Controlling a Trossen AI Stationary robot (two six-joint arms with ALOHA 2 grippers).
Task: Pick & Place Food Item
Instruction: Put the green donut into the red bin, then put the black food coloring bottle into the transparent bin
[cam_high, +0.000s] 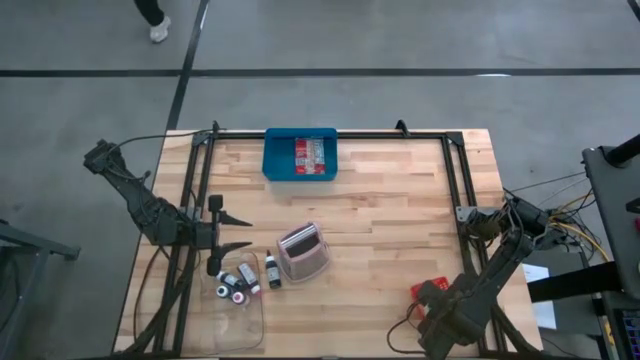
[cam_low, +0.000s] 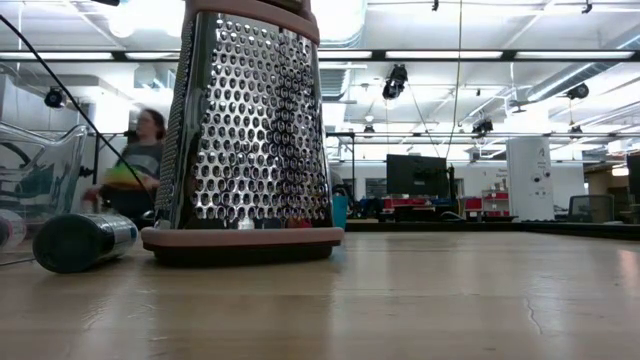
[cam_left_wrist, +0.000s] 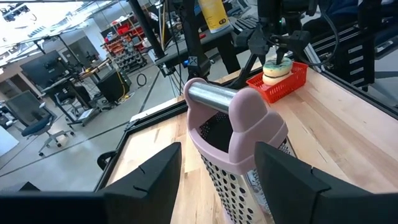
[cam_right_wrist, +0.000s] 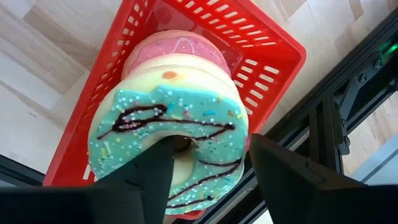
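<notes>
A blue-frosted doughnut (cam_right_wrist: 168, 124) lies on top of a pink one (cam_right_wrist: 180, 46) inside a red basket (cam_right_wrist: 261, 50), which stands at the table's near right (cam_high: 437, 293). My right gripper (cam_right_wrist: 214, 149) points down over it, open. One finger stands at the doughnut's hole and the other outside its rim. The left wrist view shows the same doughnut (cam_left_wrist: 277, 68) in the basket under that gripper. My left gripper (cam_high: 240, 231) waits open and level at the table's left, pointing at a metal grater (cam_left_wrist: 236, 124). My right gripper comes at the blue-frosted doughnut from above, with one finger (cam_right_wrist: 163, 163) at the hole and the other (cam_right_wrist: 280, 174) beyond the outer rim (cam_right_wrist: 239, 134). Whether either finger touches it, I cannot tell. The doughnut rests flat on the pink one.
The pink-handled grater (cam_high: 302, 252) stands mid-table, with a small bottle (cam_high: 272, 272) beside it. A clear container (cam_high: 235, 300) of small bottles sits near left. A blue bin (cam_high: 300, 155) stands at the far edge. A person shows beyond the table in the low view.
</notes>
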